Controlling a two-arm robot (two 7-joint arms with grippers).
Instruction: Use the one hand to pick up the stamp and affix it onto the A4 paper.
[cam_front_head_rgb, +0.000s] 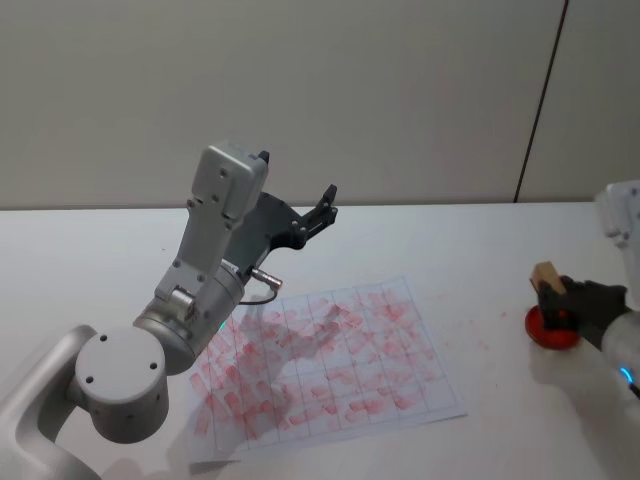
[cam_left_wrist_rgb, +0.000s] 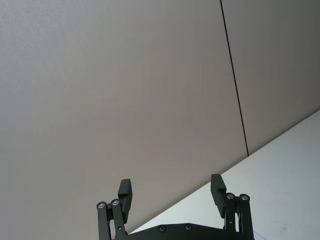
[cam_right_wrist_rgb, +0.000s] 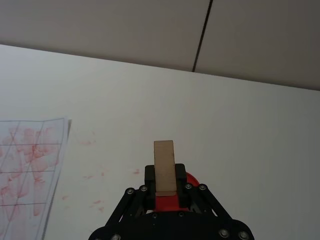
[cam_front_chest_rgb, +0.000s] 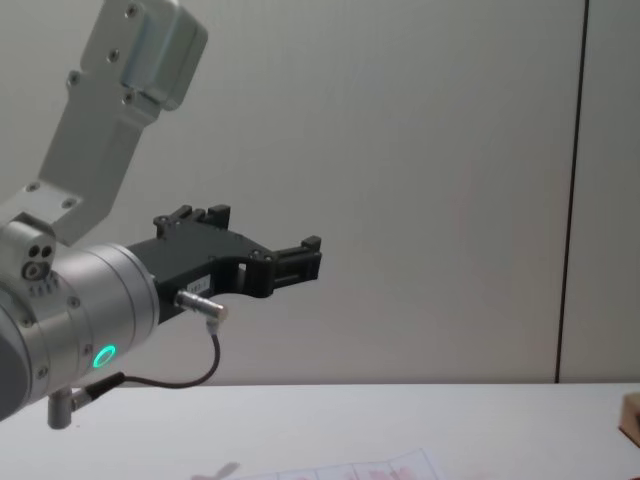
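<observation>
The right gripper (cam_right_wrist_rgb: 165, 192) was clamped on the stamp (cam_right_wrist_rgb: 164, 166) near the table's (cam_front_head_rgb: 480, 240) right edge, directly over a red ink pad (cam_front_head_rgb: 553, 330). The stamp was being put back, the A4 paper (cam_front_head_rgb: 330, 365) lying mid-table and well apart; only letting go remained. The left gripper (cam_left_wrist_rgb: 172, 195) hung raised and idle, jaws apart. Whether the stamp's base touched the pad was hidden.

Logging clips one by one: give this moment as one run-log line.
right gripper: shut on stamp over red ink pad | A4 paper: flat on table | left gripper: open, raised, idle
</observation>
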